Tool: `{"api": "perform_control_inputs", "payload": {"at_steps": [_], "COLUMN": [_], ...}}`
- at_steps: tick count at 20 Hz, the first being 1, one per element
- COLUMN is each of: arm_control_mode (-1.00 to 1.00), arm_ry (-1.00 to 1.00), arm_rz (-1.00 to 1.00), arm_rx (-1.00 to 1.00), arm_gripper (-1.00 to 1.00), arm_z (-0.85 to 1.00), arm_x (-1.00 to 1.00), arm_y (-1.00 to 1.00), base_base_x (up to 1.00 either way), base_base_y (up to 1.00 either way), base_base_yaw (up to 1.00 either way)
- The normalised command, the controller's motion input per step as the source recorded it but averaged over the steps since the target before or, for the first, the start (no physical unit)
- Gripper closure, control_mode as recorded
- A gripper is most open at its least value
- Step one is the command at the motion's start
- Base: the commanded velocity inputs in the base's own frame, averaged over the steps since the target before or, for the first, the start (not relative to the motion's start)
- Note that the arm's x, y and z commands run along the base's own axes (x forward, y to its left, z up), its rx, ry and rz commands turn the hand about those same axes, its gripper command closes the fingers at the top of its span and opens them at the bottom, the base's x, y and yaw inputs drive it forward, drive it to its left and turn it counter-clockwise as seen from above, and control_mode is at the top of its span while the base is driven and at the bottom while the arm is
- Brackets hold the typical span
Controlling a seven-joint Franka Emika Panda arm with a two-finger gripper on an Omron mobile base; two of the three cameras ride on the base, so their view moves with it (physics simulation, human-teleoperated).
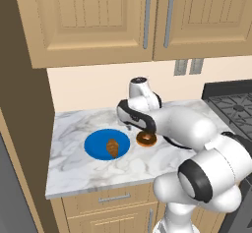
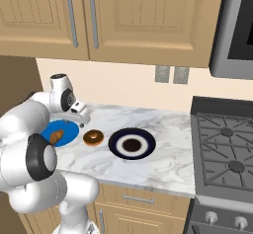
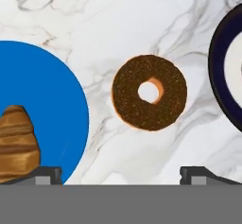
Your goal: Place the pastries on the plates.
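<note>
The croissant-shaped pastry (image 1: 112,148) (image 2: 56,137) (image 3: 16,142) lies on the bright blue plate (image 1: 96,143) (image 2: 70,128) (image 3: 47,86). The ring doughnut (image 1: 146,138) (image 2: 93,137) (image 3: 149,91) with its dark glazed top rests on the marble counter between the two plates. To its right stands the navy plate (image 2: 114,144) (image 3: 218,76) with white ring and brown centre, with nothing on it. My gripper (image 1: 129,127) (image 2: 82,120) (image 3: 123,176) hovers above the counter just to the front left of the doughnut, open and holding nothing; its fingertips (image 3: 47,175) stand wide apart.
A gas stove (image 2: 227,149) borders the counter on the right. Wooden wall cabinets (image 1: 98,15) hang overhead and an outlet plate (image 2: 170,74) sits on the back wall. A tall brown panel (image 1: 24,129) closes the counter's left end.
</note>
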Motion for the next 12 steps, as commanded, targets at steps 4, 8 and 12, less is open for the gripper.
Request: {"api": "perform_control_inputs", "payload": {"at_steps": [4,8,12], "arm_control_mode": [-1.00,-1.00,-1.00], "arm_ry": [0.00,0.00,-0.04], "arm_rz": [0.02,0.01,0.09], "arm_rx": [0.00,0.00,0.00], "arm_gripper": [-1.00,-1.00,-1.00], "arm_z": [0.00,0.00,0.00], "arm_x": [0.00,0.00,0.07], "arm_y": [-0.29,-0.20,-0.13], "base_base_x": [0.00,0.00,0.00], "base_base_y": [0.00,0.00,0.00], "base_base_yaw": [0.00,0.00,0.00]}}
